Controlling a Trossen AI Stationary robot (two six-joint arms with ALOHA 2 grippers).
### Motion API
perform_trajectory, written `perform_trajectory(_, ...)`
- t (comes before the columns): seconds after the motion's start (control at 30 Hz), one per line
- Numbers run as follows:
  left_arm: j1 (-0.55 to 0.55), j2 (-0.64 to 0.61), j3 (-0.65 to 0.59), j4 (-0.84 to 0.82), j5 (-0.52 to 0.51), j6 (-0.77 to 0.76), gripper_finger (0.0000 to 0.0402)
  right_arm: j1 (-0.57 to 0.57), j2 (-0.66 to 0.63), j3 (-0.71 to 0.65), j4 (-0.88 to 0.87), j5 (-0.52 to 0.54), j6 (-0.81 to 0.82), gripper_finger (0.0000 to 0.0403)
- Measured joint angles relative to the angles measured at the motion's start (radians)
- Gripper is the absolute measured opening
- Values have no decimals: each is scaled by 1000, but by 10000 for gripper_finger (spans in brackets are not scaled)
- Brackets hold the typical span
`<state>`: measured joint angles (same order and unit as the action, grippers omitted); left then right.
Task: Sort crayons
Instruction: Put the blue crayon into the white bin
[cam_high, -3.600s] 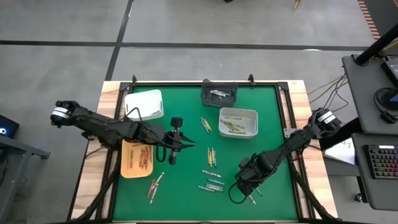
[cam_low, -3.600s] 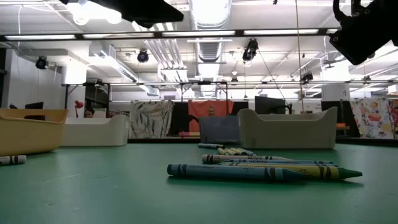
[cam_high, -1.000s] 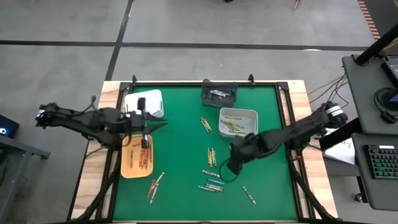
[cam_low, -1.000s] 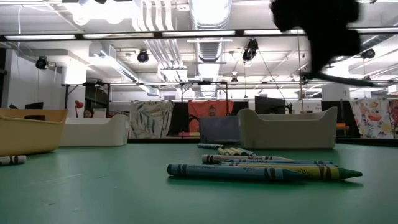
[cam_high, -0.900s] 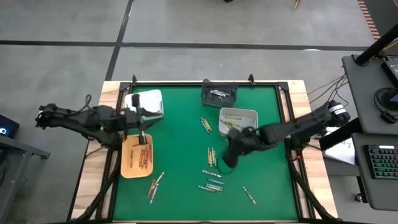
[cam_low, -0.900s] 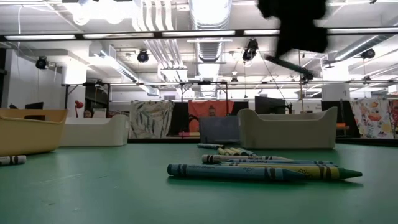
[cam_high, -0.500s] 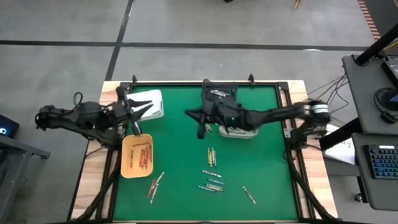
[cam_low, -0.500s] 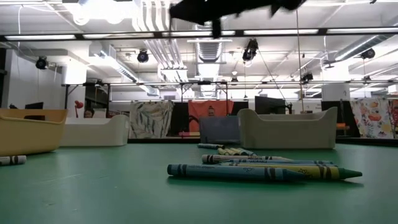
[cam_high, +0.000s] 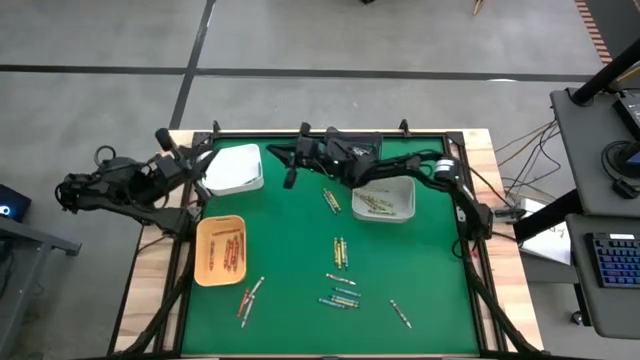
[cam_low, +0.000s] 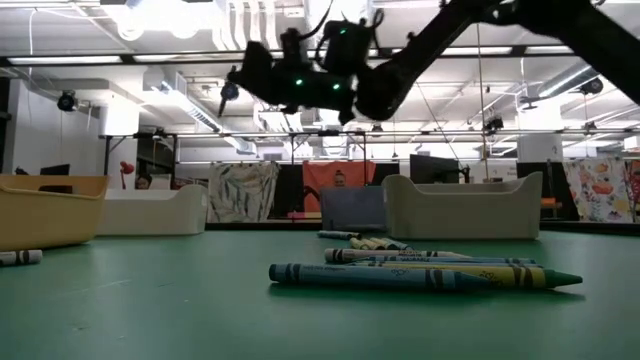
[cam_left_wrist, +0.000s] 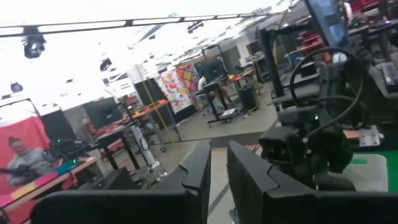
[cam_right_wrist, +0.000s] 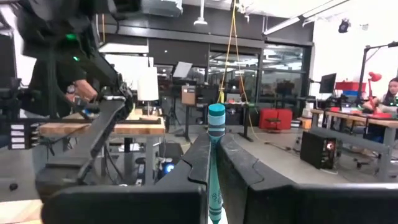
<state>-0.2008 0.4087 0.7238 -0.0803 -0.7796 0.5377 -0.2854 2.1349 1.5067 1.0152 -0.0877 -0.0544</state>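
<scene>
My right gripper (cam_high: 291, 166) is raised over the mat's far left part, just right of the white tray (cam_high: 232, 168), and is shut on a green-blue crayon (cam_right_wrist: 216, 155). It also shows high up in the low view (cam_low: 245, 85). My left gripper (cam_high: 200, 155) hovers at the white tray's left side; its fingers (cam_left_wrist: 202, 168) stand a narrow gap apart with nothing between them. Loose crayons lie flat on the green mat in the middle (cam_high: 340, 250), at the near middle (cam_high: 340, 292), the near left (cam_high: 250, 295) and the near right (cam_high: 400, 313). My right gripper pinches the green-blue crayon between its two fingers (cam_right_wrist: 200, 163), which reach level toward the table's left. The crayon's end (cam_right_wrist: 216, 115) stands out past the fingertips. The crayon is lifted clear of the mat.
An orange tray (cam_high: 207, 262) with crayons lies at the left, a dark bin (cam_high: 352, 150) at the far middle, and a grey-white bin (cam_high: 402, 185) holding crayons at the right of centre. Two crayons (cam_high: 330, 200) lie beside it. My right arm (cam_high: 440, 175) spans the far right.
My right gripper has risen from the near-right crayons and swung toward the far left, past the grey-white bin toward the white tray, carrying the crayon. My left gripper has drawn back from over the middle of the mat toward the table's far left, beside the white tray.
</scene>
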Motion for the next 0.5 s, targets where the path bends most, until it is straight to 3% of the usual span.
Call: perform_trajectory(0.5,0,-68,0,0,-6,-75,36,-46,264,379,-174,-48,-21,12)
